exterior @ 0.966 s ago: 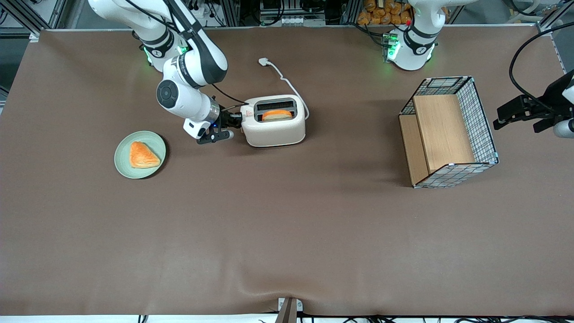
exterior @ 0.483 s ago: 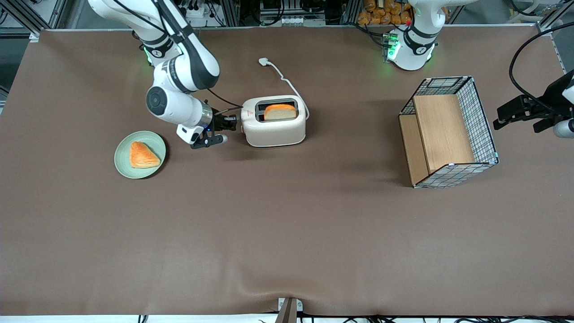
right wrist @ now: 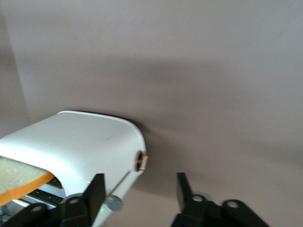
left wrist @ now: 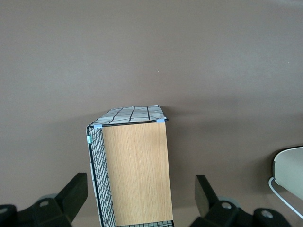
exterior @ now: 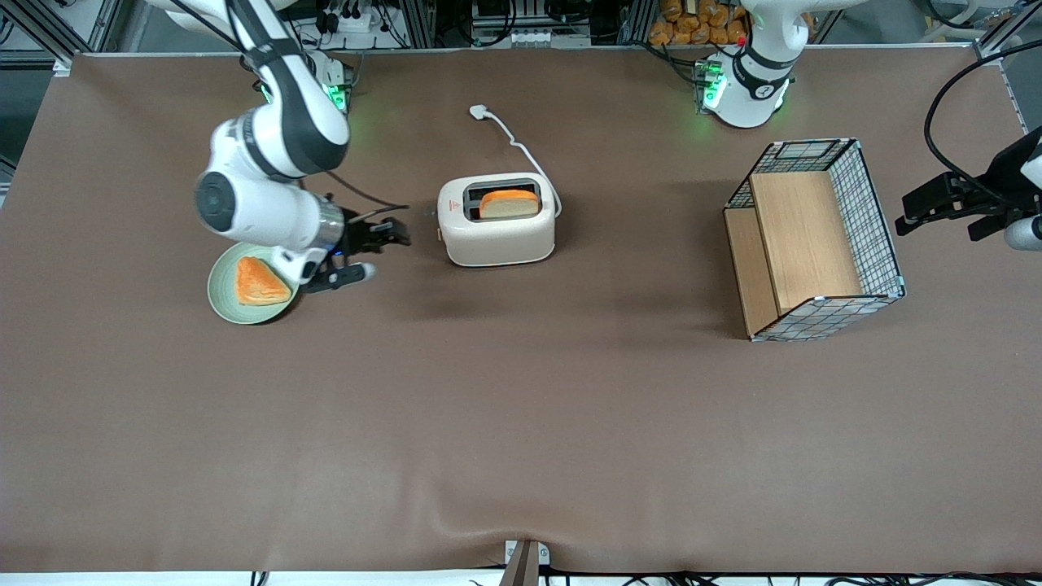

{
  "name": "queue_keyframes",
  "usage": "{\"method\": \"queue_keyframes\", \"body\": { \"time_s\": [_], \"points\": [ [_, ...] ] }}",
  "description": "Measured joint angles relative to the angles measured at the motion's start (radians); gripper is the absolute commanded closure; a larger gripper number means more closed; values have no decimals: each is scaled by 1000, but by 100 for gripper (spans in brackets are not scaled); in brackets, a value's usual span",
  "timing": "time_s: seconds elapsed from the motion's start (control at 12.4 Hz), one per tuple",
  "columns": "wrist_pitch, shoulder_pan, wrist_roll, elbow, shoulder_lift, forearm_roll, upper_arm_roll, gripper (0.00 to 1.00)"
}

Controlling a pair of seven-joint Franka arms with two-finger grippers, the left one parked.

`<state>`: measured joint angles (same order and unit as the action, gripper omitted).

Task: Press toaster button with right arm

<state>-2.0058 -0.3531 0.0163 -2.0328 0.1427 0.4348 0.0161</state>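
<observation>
Toaster [exterior: 496, 220] near the surface's [exterior: 521, 423] farther edge, bread slice [exterior: 508, 203] raised in its slot. Hand [exterior: 370, 251], fingers spread, hangs clear between toaster button [right wrist: 141, 161] and green plate [exterior: 254, 283]; basket [exterior: 814, 240] toward the parked arm's end.

Claw [exterior: 383, 248] between plate [exterior: 224, 299] and toaster [exterior: 496, 220]

Bare cloth between gripper [exterior: 378, 252], toaster [exterior: 497, 221]
</observation>
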Motion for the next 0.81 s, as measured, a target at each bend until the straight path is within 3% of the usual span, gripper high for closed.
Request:
{"method": "queue_keyframes", "body": {
  "time_s": [0.24, 0.56, 0.81],
  "points": [
    [169, 104, -4, 194, 6, -131, 4, 0],
    [363, 225, -4, 449, 39, -199, 5, 0],
    [435, 276, -5, 576, 46, -316, 5, 0]
  ]
}}
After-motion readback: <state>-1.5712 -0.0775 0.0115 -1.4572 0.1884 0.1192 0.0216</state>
